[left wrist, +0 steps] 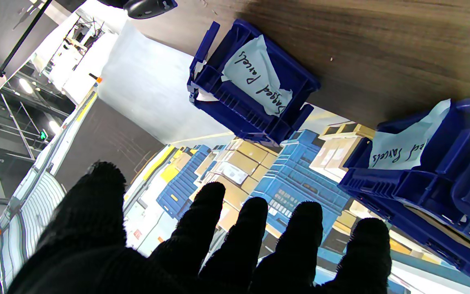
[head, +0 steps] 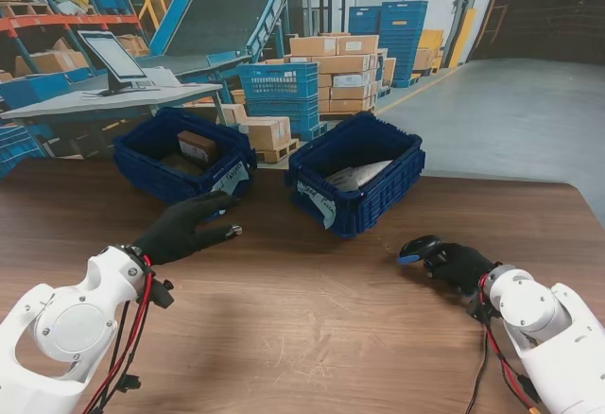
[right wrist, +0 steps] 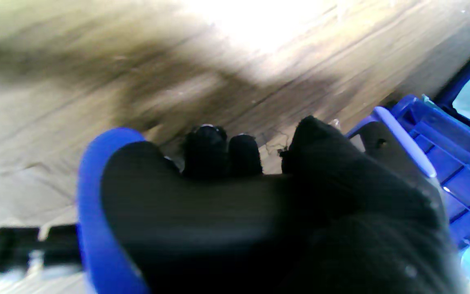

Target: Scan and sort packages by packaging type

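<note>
Two blue bins stand at the far side of the wooden table. The left bin point(head: 151, 170) holds a brown cardboard box point(head: 198, 146). The right bin point(head: 383, 198) holds a white bagged parcel point(head: 360, 175), and its paper label point(left wrist: 255, 77) reads "Bagged Parcels". My left hand point(head: 184, 228), in a black glove, hovers just in front of the left bin, fingers point(left wrist: 235, 237) spread and holding nothing. My right hand point(head: 458, 265) rests on the table at the right, shut on a black and blue scanner point(head: 419, 247) point(right wrist: 186, 220). No loose package lies on the table in these views.
Beyond the table's far edge are stacked cardboard boxes point(head: 336, 60), blue crates point(head: 280, 93), a desk with a monitor point(head: 113, 58) and a conveyor ramp. The right bin's corner point(right wrist: 443, 163) sits close beside my right hand.
</note>
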{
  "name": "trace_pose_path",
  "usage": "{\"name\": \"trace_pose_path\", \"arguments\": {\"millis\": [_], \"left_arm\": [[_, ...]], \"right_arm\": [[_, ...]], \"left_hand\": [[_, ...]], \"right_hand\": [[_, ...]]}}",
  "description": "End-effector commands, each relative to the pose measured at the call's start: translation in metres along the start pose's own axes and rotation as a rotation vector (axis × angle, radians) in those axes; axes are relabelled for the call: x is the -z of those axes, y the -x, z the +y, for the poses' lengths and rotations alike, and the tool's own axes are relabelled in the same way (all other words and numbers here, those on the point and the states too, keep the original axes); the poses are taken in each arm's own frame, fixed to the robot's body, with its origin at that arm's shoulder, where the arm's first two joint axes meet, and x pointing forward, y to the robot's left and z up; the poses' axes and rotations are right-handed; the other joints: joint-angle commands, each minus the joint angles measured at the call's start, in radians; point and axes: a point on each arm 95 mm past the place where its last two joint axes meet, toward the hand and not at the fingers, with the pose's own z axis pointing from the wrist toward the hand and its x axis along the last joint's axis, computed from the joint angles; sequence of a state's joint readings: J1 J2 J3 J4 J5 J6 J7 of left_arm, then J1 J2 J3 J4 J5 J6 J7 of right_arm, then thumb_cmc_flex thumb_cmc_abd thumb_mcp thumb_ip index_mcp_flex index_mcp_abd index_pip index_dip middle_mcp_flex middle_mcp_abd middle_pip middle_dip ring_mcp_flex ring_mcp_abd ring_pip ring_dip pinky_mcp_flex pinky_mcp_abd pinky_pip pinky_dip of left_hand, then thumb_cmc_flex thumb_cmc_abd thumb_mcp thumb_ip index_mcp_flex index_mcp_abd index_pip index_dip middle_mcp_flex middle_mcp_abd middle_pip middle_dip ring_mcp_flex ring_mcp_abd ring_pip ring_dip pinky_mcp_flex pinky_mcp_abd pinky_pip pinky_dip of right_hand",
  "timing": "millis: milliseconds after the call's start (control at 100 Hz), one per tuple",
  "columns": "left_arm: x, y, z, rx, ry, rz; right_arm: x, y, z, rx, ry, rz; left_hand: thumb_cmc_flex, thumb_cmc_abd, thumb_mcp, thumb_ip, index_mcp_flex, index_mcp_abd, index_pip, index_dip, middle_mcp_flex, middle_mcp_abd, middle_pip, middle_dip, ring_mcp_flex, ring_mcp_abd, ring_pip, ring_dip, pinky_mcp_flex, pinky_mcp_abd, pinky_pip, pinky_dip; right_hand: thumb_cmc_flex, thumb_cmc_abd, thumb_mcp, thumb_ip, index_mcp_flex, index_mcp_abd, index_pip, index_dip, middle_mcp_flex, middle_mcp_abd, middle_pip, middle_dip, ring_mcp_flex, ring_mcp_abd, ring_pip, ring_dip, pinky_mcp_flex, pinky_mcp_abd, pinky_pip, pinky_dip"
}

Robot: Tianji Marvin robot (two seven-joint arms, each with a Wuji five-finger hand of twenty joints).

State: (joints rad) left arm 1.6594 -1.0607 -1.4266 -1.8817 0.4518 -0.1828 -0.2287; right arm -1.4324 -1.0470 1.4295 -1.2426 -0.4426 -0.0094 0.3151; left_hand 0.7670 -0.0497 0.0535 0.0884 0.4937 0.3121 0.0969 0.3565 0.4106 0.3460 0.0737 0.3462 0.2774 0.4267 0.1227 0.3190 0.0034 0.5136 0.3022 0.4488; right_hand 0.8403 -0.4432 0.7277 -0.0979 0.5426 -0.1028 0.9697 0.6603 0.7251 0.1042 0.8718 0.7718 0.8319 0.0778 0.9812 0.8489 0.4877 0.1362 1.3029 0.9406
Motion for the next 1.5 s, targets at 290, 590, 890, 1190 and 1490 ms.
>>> {"name": "trace_pose_path", "arguments": {"millis": [290,590,890,1190,1490], "left_arm": [[0.002,-0.002,0.005,0.014,0.02,0.014],[0.002,-0.002,0.004,0.017,0.018,0.015],[0.002,-0.001,0.005,0.023,0.022,0.024],[0.001,-0.002,0.004,0.023,0.023,0.03],[0.0,-0.003,0.006,0.026,0.019,0.037]], "right_arm": [[0.001,0.004,-0.009,0.023,-0.073,-0.034],[0.001,0.003,-0.007,0.032,-0.081,-0.05],[0.003,0.0,-0.005,0.064,-0.107,-0.056],[0.009,-0.007,0.003,0.093,-0.075,-0.071],[0.023,-0.015,0.02,0.083,-0.015,-0.083]], "left_hand": [[0.044,0.012,0.005,-0.027,-0.004,0.011,-0.018,-0.011,-0.028,0.009,-0.013,0.005,-0.059,-0.01,-0.027,-0.012,-0.016,-0.012,-0.036,0.022],[0.046,0.013,0.004,-0.027,-0.004,0.011,-0.018,-0.011,-0.028,0.008,-0.012,0.005,-0.057,-0.01,-0.026,-0.011,-0.015,-0.012,-0.042,0.025],[0.046,0.014,0.003,-0.027,-0.004,0.012,-0.018,-0.01,-0.031,0.01,-0.013,0.004,-0.057,-0.009,-0.027,-0.011,-0.015,-0.013,-0.046,0.028],[0.047,0.015,0.001,-0.027,-0.006,0.009,-0.018,-0.01,-0.033,0.009,-0.013,0.004,-0.059,-0.012,-0.028,-0.012,-0.015,-0.014,-0.05,0.03],[0.047,0.015,0.0,-0.027,-0.006,0.011,-0.018,-0.01,-0.033,0.01,-0.013,0.004,-0.059,-0.01,-0.028,-0.012,-0.014,-0.014,-0.053,0.033]], "right_hand": [[-0.114,0.124,-0.088,0.035,-0.079,-0.025,-0.016,-0.077,-0.172,0.006,-0.099,-0.156,-0.141,0.03,-0.243,-0.164,-0.139,0.036,-0.282,-0.089],[-0.185,0.17,-0.161,0.054,-0.13,0.026,-0.108,-0.092,-0.261,0.023,-0.183,-0.255,-0.232,0.044,-0.434,-0.297,-0.218,0.049,-0.422,-0.163],[-0.275,0.281,-0.286,0.105,-0.157,0.11,-0.403,0.01,-0.371,0.045,-0.29,-0.346,-0.328,0.069,-0.624,-0.419,-0.298,0.056,-0.549,-0.223],[-0.318,0.302,-0.344,0.118,-0.205,0.148,-0.52,0.005,-0.426,0.062,-0.363,-0.403,-0.389,0.094,-0.742,-0.508,-0.335,0.069,-0.63,-0.256],[-0.344,0.316,-0.358,0.121,-0.237,0.169,-0.574,-0.007,-0.454,0.066,-0.39,-0.422,-0.416,0.097,-0.776,-0.533,-0.348,0.072,-0.661,-0.271]]}}
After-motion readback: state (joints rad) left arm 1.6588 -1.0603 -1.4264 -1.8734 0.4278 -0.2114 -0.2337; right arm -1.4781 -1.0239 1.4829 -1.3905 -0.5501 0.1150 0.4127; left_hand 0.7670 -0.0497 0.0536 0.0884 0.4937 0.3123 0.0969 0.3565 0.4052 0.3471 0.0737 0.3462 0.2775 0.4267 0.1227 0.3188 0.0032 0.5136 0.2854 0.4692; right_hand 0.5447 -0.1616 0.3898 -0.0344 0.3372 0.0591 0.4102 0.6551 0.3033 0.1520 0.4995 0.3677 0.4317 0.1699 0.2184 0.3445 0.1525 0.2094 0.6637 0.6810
